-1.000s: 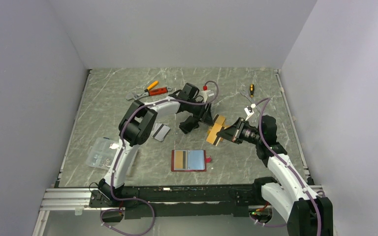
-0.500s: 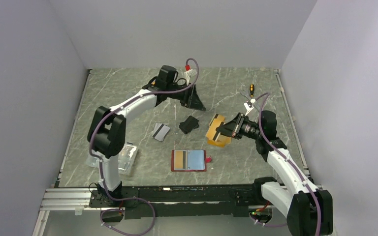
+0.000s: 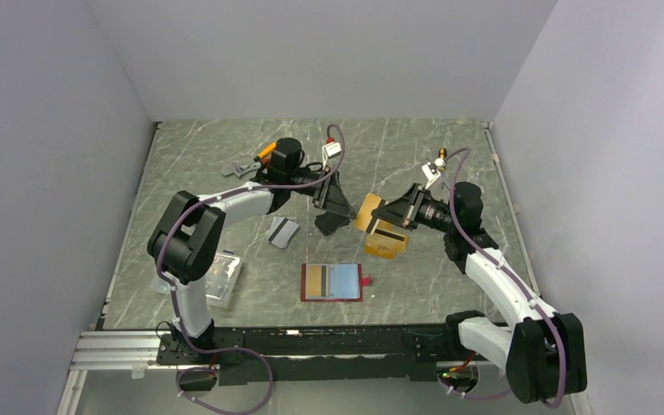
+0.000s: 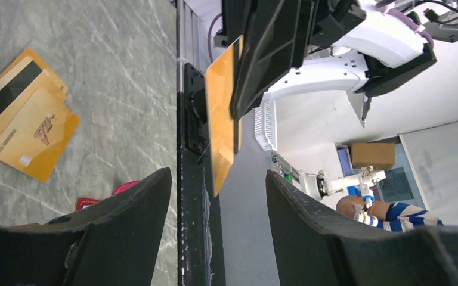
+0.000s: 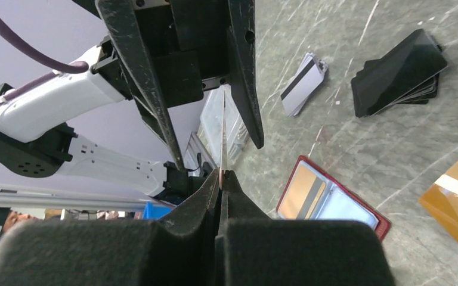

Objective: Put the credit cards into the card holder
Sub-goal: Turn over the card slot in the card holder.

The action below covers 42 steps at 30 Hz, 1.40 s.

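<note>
Credit cards (image 3: 386, 244) lie in a loose orange heap on the counter (image 3: 181, 147), right of centre, with a silver card (image 3: 283, 232) apart to the left. One orange card (image 3: 366, 211) is up in the air, pinched by the right pincer (image 3: 380, 211), whose fingers are pressed tight on its edge. A second ago both pincers met at that card, and half a second ago the left arm had swung off toward the far side. Now the left pincer (image 3: 335, 199) is back beside the card, spread, its fingers (image 4: 125, 226) standing on either side of it and apparently not touching. So the card hangs from the right arm alone, and this looks like a handover or re-grip being lined up rather than an insertion. The card holder (image 3: 332, 282) lies open and flat near the front edge, well apart from both pincers, with an orange face showing in its left half. Next, I judge, the left must close squarely on the card before the right lets go, or the card drops.
</note>
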Available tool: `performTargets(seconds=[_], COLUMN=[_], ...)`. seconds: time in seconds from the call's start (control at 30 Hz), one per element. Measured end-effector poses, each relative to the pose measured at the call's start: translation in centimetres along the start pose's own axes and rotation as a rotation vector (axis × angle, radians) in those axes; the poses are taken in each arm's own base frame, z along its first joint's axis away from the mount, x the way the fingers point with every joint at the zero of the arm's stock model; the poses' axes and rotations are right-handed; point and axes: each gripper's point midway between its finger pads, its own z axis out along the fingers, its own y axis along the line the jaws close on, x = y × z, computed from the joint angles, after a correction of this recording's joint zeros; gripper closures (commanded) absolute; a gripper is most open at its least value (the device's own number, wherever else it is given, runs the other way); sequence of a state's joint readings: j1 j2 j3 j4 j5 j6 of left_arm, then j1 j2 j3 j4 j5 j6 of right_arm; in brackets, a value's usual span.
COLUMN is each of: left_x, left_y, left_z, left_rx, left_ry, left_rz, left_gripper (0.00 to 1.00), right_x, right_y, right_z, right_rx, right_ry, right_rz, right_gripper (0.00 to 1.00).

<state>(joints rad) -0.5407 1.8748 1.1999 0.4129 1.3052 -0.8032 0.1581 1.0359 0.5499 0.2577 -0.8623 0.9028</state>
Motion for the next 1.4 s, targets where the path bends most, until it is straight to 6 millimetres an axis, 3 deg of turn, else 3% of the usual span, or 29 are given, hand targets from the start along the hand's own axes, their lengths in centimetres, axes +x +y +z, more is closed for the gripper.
performTargets(seconds=[0.17, 0.33, 0.43, 0.6, 0.8, 0.93, 1.0, 1.07, 1.13, 1.4], left_x=[-0.5, -0.3, -0.5, -0.9, -1.1, -1.0, -0.9, -1.0, -1.1, -1.5], left_y=[-1.1, -2.0, -2.3, -2.9, -3.3, -3.2, -3.2, -3.2, -3.2, -3.5], left_z=[0.0, -0.2, -0.5, -0.9, -1.2, -1.3, -1.3, -1.3, -1.4, -1.7], left_rx=[0.041, 0.075, 0.081, 0.094, 0.104, 0.103, 0.103, 0.102, 0.101, 0.095], left_ry=[-0.006, -0.008, -0.021, -0.03, -0.035, -0.034, -0.034, -0.037, -0.042, -0.06], left_rz=[0.037, 0.03, 0.022, 0.032, 0.036, 0.027, 0.021, 0.018, 0.017, 0.005], left_gripper=[0.43, 0.73, 0.83, 1.0, 0.99, 0.94, 0.84, 0.57, 0.5, 0.51], right_x=[0.7, 1.2, 1.1, 1.0, 1.5, 1.8, 1.9, 1.8, 1.9, 3.0], right_y=[0.4, 0.2, 1.1, 2.3, 3.0, 3.0, 3.2, 3.4, 3.4, 2.1], right_z=[1.3, 2.1, 2.2, 2.8, 3.3, 3.3, 3.4, 3.4, 3.4, 3.5], right_rx=[-0.017, -0.014, -0.041, -0.075, -0.106, -0.122, -0.128, -0.138, -0.138, -0.093], right_ry=[0.038, 0.061, 0.062, 0.051, 0.026, 0.01, 0.009, 0.005, 0.008, 0.027], right_rz=[0.002, 0.01, -0.011, -0.024, 0.002, 0.029, 0.036, 0.038, 0.045, 0.066], right_gripper=[1.0, 0.96, 0.88, 0.85, 0.83, 0.92, 0.98, 1.0, 1.0, 1.0])
